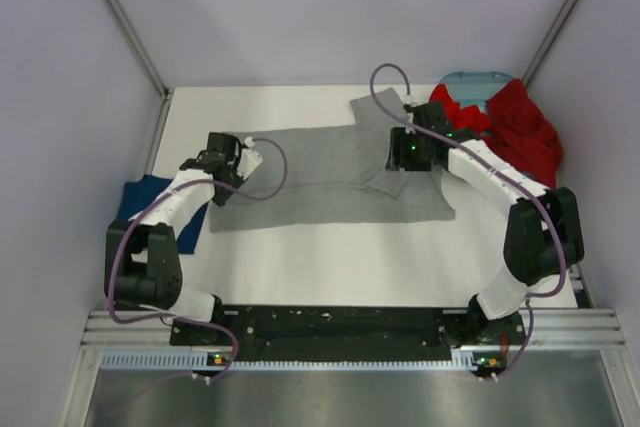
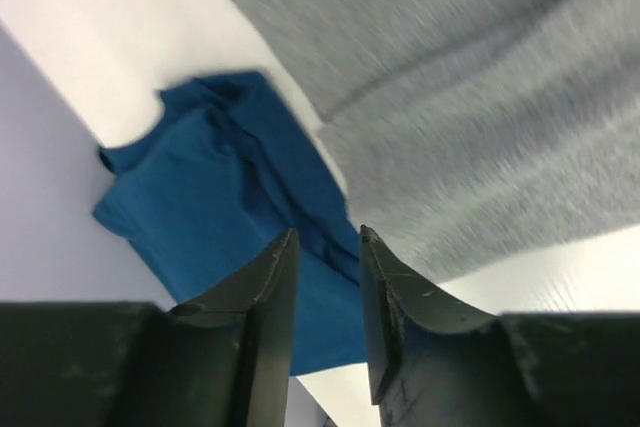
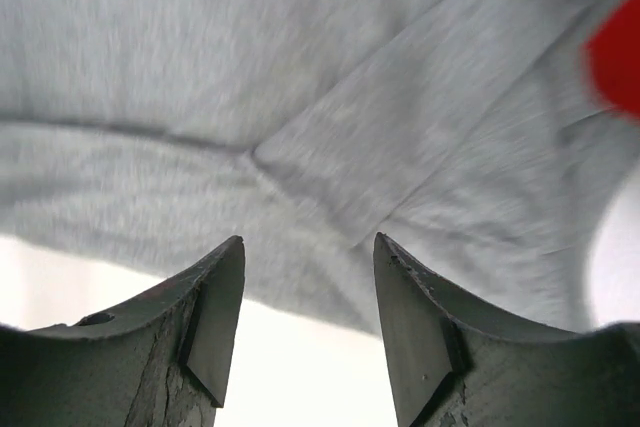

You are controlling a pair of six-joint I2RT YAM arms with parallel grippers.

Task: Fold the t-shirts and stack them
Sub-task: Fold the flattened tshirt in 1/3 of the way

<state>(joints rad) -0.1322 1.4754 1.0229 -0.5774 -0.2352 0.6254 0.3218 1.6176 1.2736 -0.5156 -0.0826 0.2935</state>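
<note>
While 2 arms [image 1: 170,202] stretch over the grey t-shirt [image 1: 320,172], left gripper [image 2: 328,232] gapes narrowly, right gripper [image 3: 309,239] wider, both empty.

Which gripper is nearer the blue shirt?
Left. The left gripper hangs over the grey shirt, beside the blue shirt; the right gripper is over the grey one's opposite end, near the red shirts.
</note>
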